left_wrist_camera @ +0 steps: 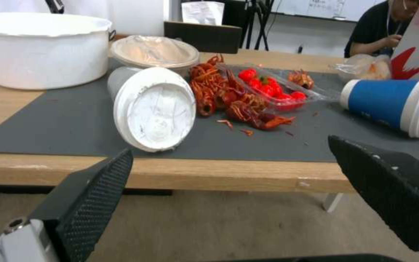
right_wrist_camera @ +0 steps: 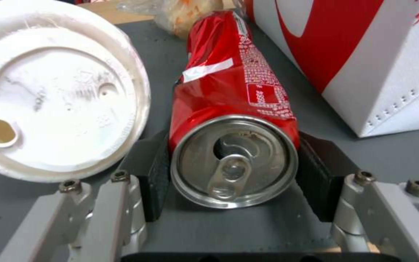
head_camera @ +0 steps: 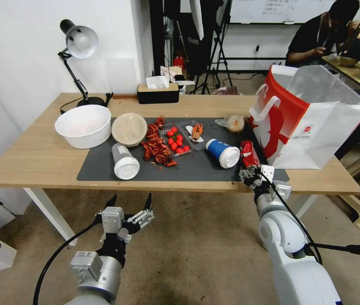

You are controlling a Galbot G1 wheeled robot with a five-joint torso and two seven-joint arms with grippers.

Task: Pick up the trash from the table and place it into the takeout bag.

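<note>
One crushed red can (right_wrist_camera: 229, 94) flanked by right gripper (right_wrist_camera: 234, 174) pads at table (head_camera: 40, 161) front edge, clasped at lid end (lying on grey mat (head_camera: 197, 167)); two lidded cups counted, blue (head_camera: 222, 153) touching-close beside can, clear (head_camera: 125, 161) farther left; one takeout bag (head_camera: 311, 123) upright just right; left gripper (head_camera: 130, 208) held spread below table edge.

Head high over table (head_camera: 40, 156), 2 wrists low, perhaps sharing its mat (head_camera: 197, 167)
</note>
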